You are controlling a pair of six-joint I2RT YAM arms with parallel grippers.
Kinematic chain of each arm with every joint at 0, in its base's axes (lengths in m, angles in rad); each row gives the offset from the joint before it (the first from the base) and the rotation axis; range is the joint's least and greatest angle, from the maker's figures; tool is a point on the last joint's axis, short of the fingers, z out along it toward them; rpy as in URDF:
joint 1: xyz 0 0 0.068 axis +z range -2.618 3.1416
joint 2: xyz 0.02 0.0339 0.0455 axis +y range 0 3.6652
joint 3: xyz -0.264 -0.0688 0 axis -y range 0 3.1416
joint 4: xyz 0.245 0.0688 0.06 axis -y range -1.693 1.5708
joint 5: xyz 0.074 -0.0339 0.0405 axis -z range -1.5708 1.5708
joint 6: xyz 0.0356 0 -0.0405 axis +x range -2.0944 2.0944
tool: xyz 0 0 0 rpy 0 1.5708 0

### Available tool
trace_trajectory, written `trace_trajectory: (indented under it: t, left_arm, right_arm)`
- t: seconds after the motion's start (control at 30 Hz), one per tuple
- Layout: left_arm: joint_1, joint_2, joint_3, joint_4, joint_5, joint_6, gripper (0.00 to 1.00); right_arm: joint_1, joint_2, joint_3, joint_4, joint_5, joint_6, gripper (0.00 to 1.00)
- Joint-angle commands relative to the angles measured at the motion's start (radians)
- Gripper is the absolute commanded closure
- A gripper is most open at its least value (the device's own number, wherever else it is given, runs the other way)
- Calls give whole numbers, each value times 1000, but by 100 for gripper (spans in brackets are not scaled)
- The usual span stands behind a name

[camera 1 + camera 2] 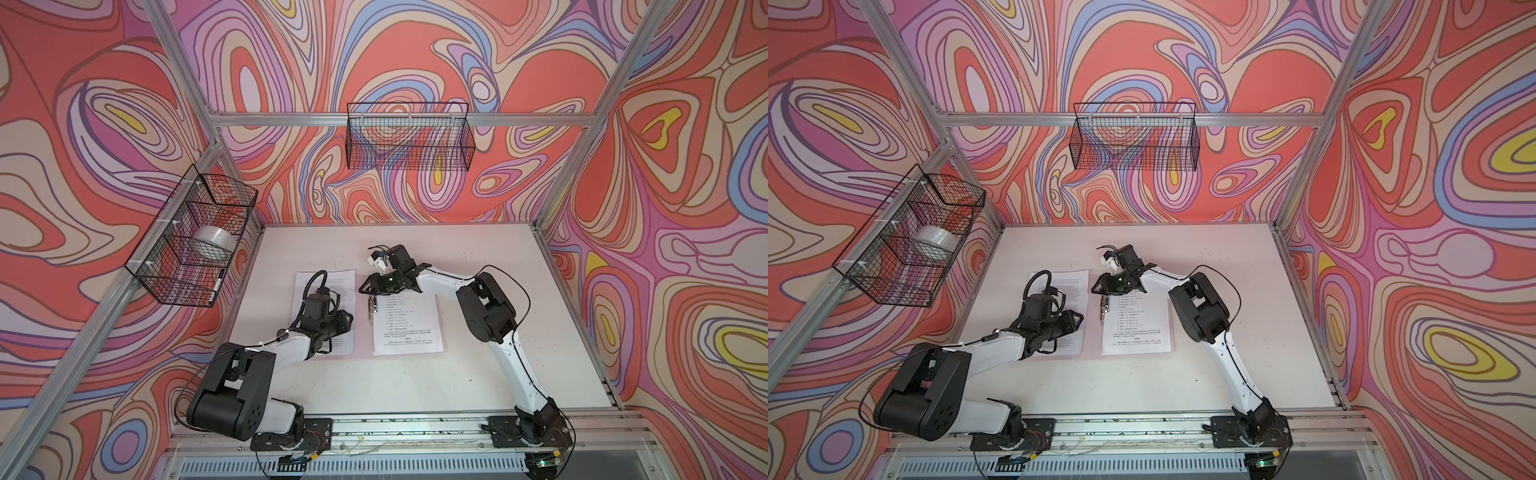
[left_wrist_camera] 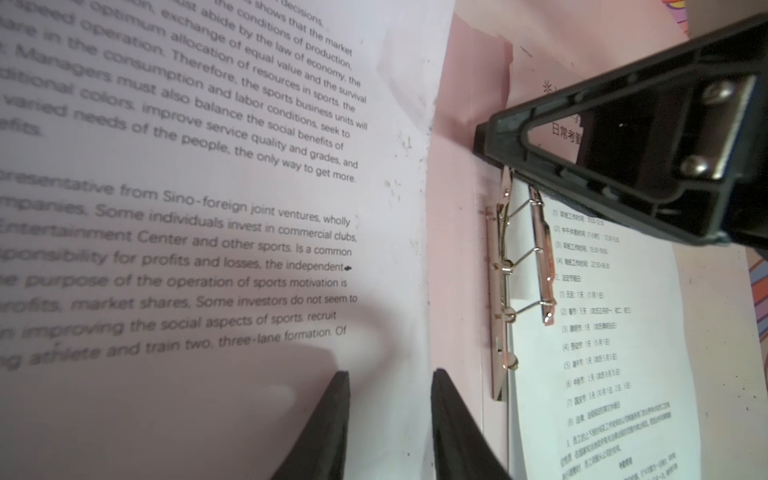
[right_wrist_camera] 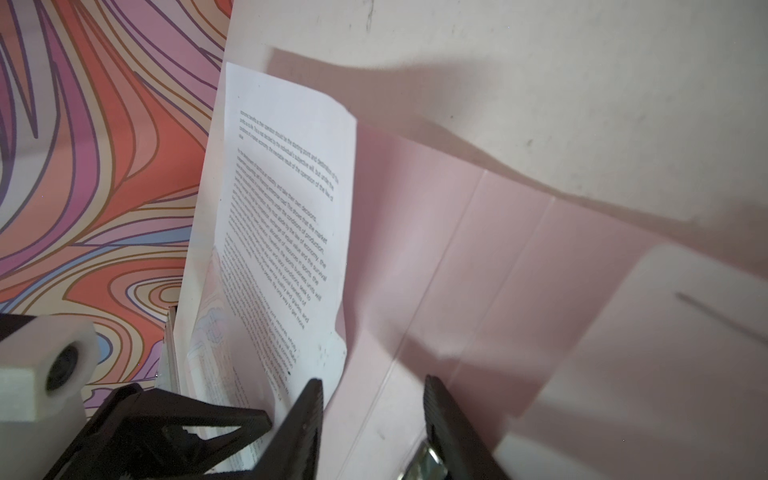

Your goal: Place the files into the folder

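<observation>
Files on open folder, left tool parted above them, right tool parted at clip

The left arm and the right arm had white shells between bulky black joint housings. Thin black cables ran along them, and a corrugated black hose rose from the left wrist. A white camera block was mounted on the right wrist. The left gripper and the right gripper had matt black tapered fingers with triangular cut-outs. A silver plate carried two round-headed screws.
</observation>
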Motion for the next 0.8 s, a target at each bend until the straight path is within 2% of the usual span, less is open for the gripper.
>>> trace_trajectory:
  t: [0.0,0.77]
  left_arm:
    - [10,10,-9,11,7,-4,66]
    - [15,19,-6,13,6,-9,67]
  right_arm:
    - [6,1,18,8,-10,-5,58]
    - [27,-90,25,-32,-24,-47,59]
